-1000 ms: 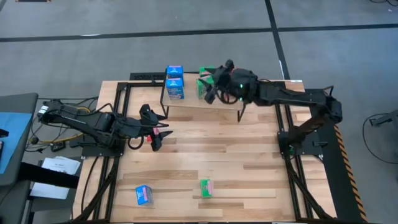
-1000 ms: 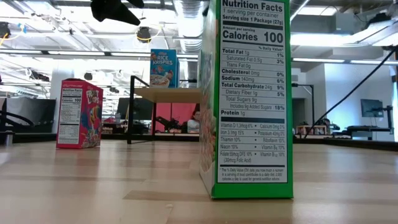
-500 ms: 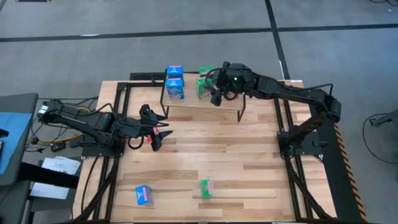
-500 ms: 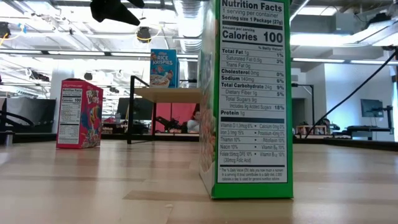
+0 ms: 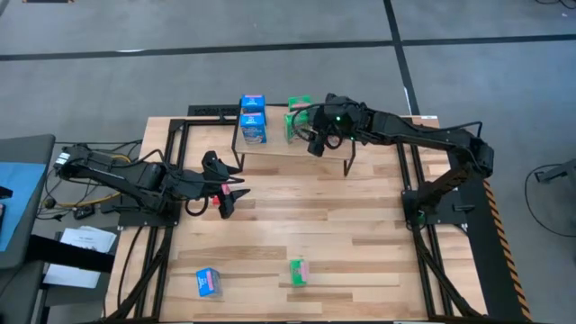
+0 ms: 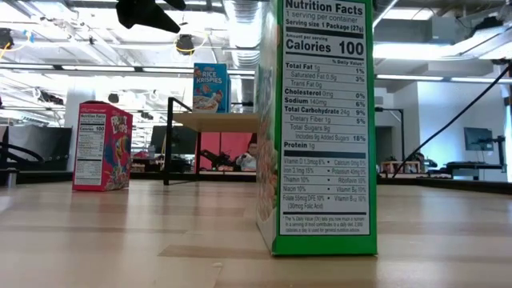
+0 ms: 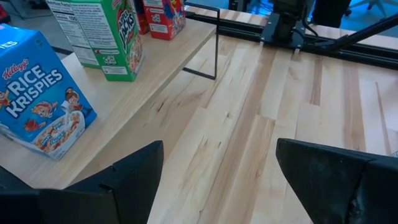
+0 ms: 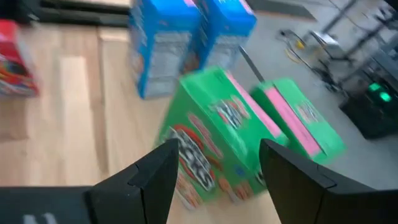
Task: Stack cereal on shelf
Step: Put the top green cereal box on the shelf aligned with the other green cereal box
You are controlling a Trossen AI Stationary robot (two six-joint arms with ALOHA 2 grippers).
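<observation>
The shelf [image 5: 292,144] stands at the table's far middle. On it stand two blue boxes [image 5: 253,119], two green boxes [image 5: 293,115] and, in the left wrist view, two red boxes [image 7: 165,15]. My right gripper [image 5: 313,139] is open over the shelf, just right of the nearer green box [image 8: 214,146], which stands ahead of its fingers. My left gripper [image 5: 236,193] is open and empty above the table's left middle. A green box [image 5: 299,272] and a blue box [image 5: 209,282] stand on the table near its front edge.
The shelf's thin black legs [image 5: 348,166] stand on the wooden tabletop [image 5: 360,243]. Black frame rails [image 5: 418,216] run along the table's left and right sides. In the low view the near green box [image 6: 320,128] fills the middle and hides part of the shelf [image 6: 216,120].
My right gripper has come down over the shelf, beside the nearer green box, and its wrist has turned. The green box stays standing on the shelf. My left arm has kept still.
</observation>
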